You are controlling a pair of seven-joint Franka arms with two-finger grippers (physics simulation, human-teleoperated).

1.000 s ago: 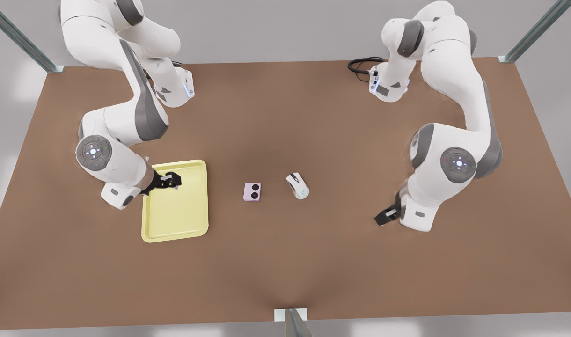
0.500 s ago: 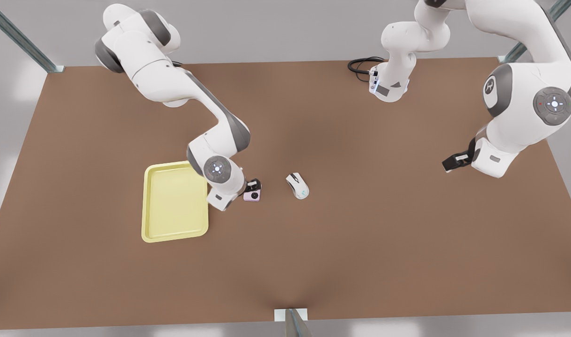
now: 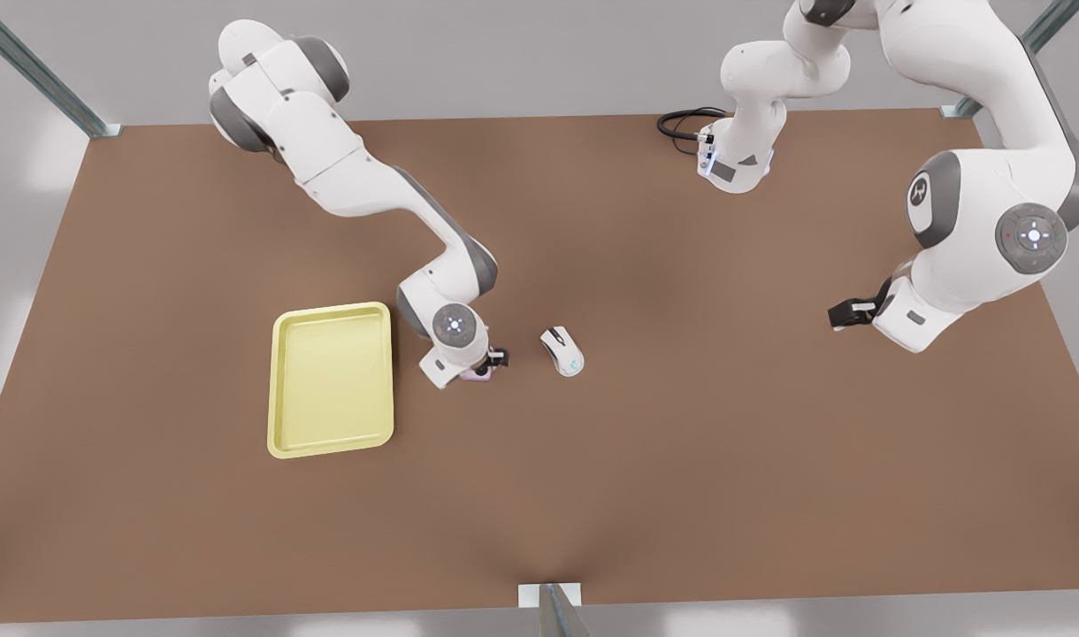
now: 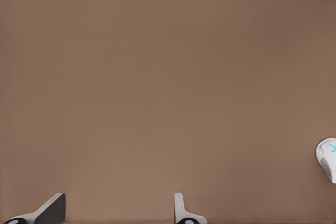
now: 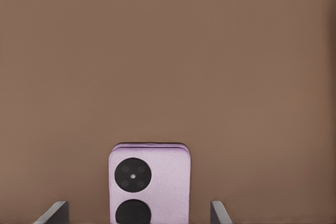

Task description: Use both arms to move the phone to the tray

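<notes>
The pale pink phone (image 5: 149, 182) lies flat on the brown table, its two dark circles facing up. My right gripper (image 5: 136, 214) hovers open over it, one finger on either side with a gap to each. In the front view that gripper (image 3: 492, 360) covers most of the phone (image 3: 479, 376), just right of the pale yellow tray (image 3: 330, 310). My left gripper (image 3: 845, 312) hangs open above bare table at the front view's far right, well away from the phone. Its fingertips (image 4: 51, 208) stand apart with nothing between them.
A white computer mouse (image 3: 562, 351) lies just right of the phone and appears at the edge of the left wrist view (image 4: 326, 159). A black cable (image 3: 681, 122) coils by the arm base at the back. Bare table spreads in front.
My right gripper swung from over the tray across to the phone and now covers most of it. My left gripper rose and moved far out to the front view's right.
</notes>
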